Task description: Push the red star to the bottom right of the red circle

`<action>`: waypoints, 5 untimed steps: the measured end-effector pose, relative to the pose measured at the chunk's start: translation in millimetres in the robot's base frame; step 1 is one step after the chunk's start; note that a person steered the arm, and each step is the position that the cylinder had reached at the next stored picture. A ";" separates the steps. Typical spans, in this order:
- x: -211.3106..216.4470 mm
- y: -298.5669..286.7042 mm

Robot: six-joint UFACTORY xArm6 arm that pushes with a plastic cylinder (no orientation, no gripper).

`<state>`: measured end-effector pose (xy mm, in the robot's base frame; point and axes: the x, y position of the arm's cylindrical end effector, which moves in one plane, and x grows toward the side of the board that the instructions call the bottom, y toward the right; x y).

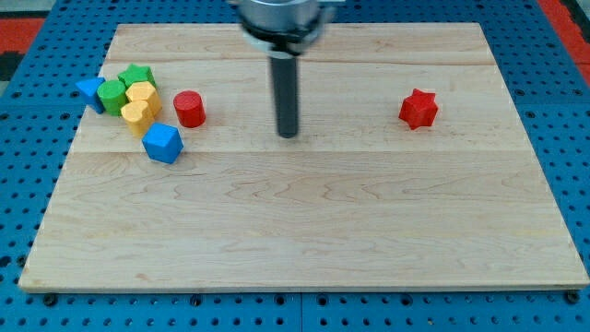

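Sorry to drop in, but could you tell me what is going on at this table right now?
I am meant to push the red star to the bottom right of the red circle. My tip is moving between them, touching neither. The star sits far off at the view's right; the circle is beside a cluster of blocks at the view's left.

red star point(418, 108): small, flat on table, alone at view's upper right, well apart from other blocks | red circle point(189, 109): short cylinder, upright, view's upper left, just right of block cluster, not touching it | relation: star far to view's right of circle, about level with it
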<state>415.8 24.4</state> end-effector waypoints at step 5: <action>-52.6 117.7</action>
<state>363.2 142.1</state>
